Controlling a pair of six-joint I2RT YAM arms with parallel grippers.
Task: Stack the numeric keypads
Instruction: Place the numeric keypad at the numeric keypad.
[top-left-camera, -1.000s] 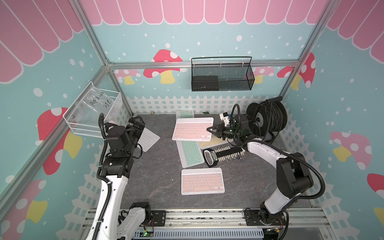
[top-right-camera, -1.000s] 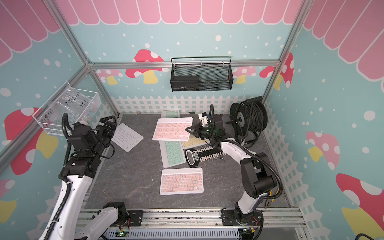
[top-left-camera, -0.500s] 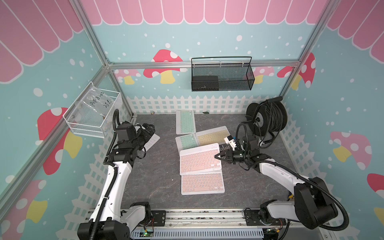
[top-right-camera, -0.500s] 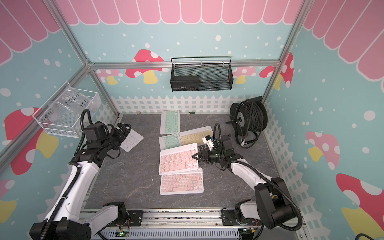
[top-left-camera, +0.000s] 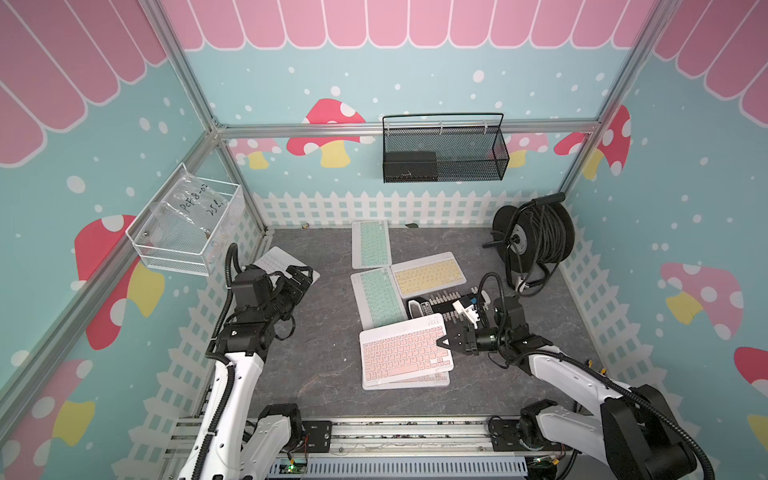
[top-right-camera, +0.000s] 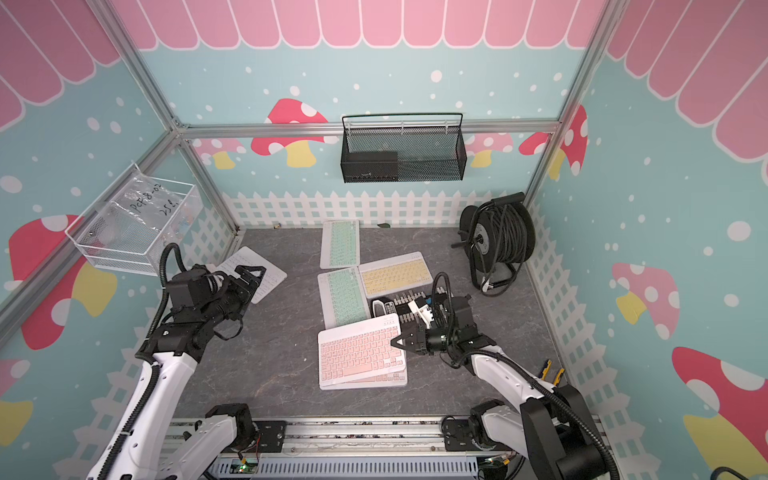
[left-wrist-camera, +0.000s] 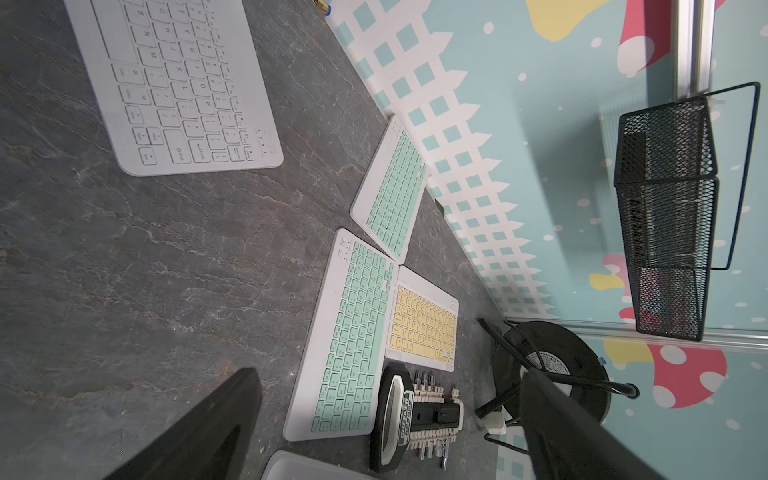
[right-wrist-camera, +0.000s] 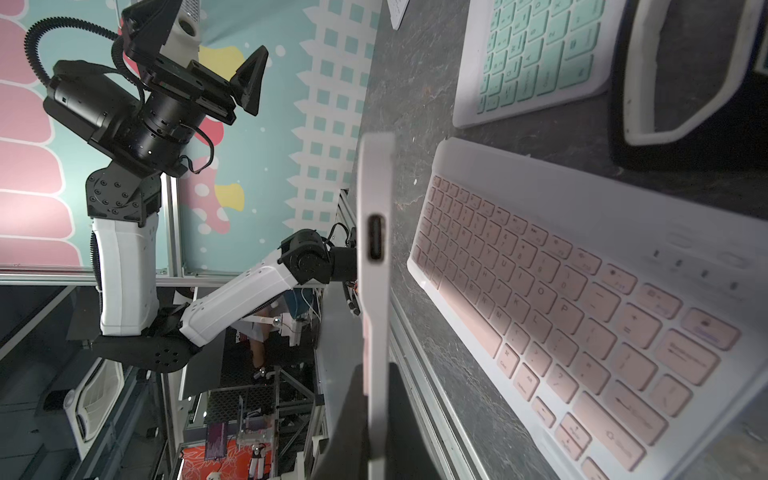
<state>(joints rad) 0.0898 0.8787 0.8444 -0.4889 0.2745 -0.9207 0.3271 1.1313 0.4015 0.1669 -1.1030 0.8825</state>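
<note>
I see the right gripper (top-left-camera: 442, 342) clamped on a pink keypad (top-left-camera: 405, 351), held just above the second pink keypad (top-left-camera: 415, 380) on the grey stone-look tabletop (top-left-camera: 316, 365). The left gripper (top-left-camera: 302, 279) hangs wide open over the white keypad (top-left-camera: 274, 262) (mushroom-print walls (top-left-camera: 415, 83) all round).

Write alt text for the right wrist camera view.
The right gripper holds a pink keypad edge-on to the camera, charging port showing, above a second pink keypad lying flat on the grey table. A mint keypad lies beyond, and the left gripper hangs open in the background.
</note>
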